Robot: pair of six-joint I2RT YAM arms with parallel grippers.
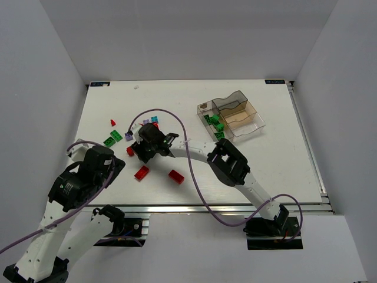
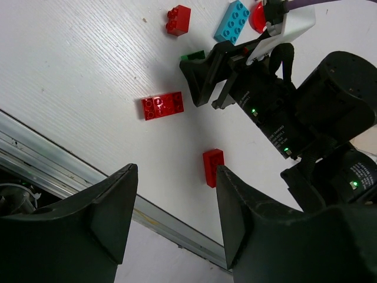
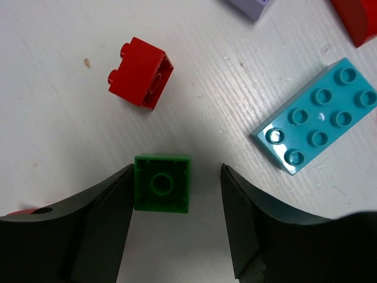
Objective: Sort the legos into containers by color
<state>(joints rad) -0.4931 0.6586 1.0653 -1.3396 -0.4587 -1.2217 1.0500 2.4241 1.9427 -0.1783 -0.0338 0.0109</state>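
Observation:
My right gripper is open and low over the table, its jaws straddling an upturned green lego; the left finger is at the brick's edge, the right finger stands apart from it. A red lego, a cyan lego and a purple one lie just beyond. My left gripper is open and empty, raised near the front left. The clear tray stands at the back right with several green legos in its long section.
Loose on the table are red legos, green ones, a purple one and a small red piece. The right arm's purple cable loops over the table. The metal table edge runs under my left gripper.

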